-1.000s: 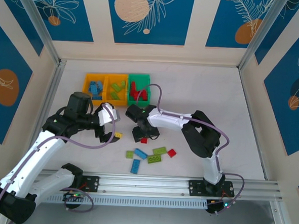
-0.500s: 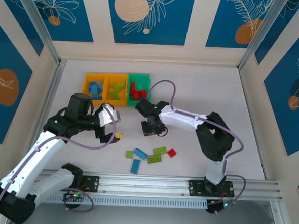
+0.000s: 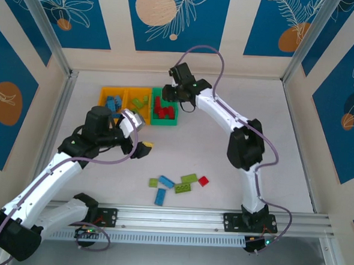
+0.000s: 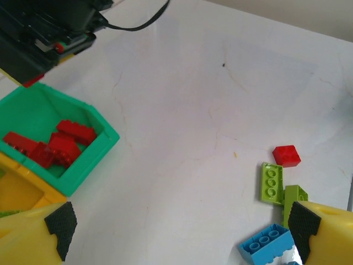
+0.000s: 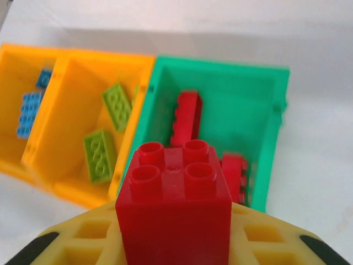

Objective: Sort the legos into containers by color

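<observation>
Right gripper (image 5: 174, 248) clamping red brick (image 5: 174, 210) (four studs), above green bin (image 5: 220, 70), table (image 5: 309, 33) beyond.

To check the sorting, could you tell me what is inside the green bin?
Several red bricks; the held red brick hides part of the green bin in the right wrist view.

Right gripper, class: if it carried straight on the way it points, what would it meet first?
Most likely the green bin, probably the red bricks lying inside. The right gripper carries a red brick aimed there; depth is unclear.
</observation>
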Robot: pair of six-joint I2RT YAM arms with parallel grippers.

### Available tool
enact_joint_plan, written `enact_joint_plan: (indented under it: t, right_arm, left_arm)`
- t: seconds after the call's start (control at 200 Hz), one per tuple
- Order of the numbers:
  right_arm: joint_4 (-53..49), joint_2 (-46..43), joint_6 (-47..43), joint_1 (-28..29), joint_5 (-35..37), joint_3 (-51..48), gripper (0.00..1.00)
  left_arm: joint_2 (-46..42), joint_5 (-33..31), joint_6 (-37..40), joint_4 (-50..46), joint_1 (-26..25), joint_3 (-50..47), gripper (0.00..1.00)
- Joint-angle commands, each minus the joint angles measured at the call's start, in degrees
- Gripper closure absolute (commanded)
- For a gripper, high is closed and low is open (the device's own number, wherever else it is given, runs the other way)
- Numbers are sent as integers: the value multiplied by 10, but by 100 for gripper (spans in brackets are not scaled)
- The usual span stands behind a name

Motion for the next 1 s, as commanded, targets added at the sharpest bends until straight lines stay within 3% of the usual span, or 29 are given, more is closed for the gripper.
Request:
enact_joint_plan:
  t: [0.0,0.105,0.23,0.315,0.45,0.69,0.845,0.995]
  right_arm:
    - [-58,82,-27,-5,-24,108,60]
    - [-122,129,-26,-9,-41,210,41]
    - [-144,95,-19,-10,-48,201,39]
    - [-137,33,-12,-12,-54,138,38]
    - [-107,-96,5,-22,-79,-16,38]
    - [-80,-318,29,-42,-44,-277,34]
    - [-96,-408,54,-54,-24,-389,32]
    - [-104,-439,65,-68,-24,-440,32]
  left_arm:
    - [-6,-44,-58,-8,-11,2,0]
    - [-8,-51,-78,-23,-23,-3,0]
    - [-6,-77,-65,-54,-46,-2,0]
    - [1,-72,-25,-85,-60,7,0]
    - [2,-19,101,-97,-108,2,0]
    - [78,-56,303,-109,-223,-7,0]
    - [166,-108,352,-84,-268,-6,0]
    - [246,-128,349,-54,-277,10,0]
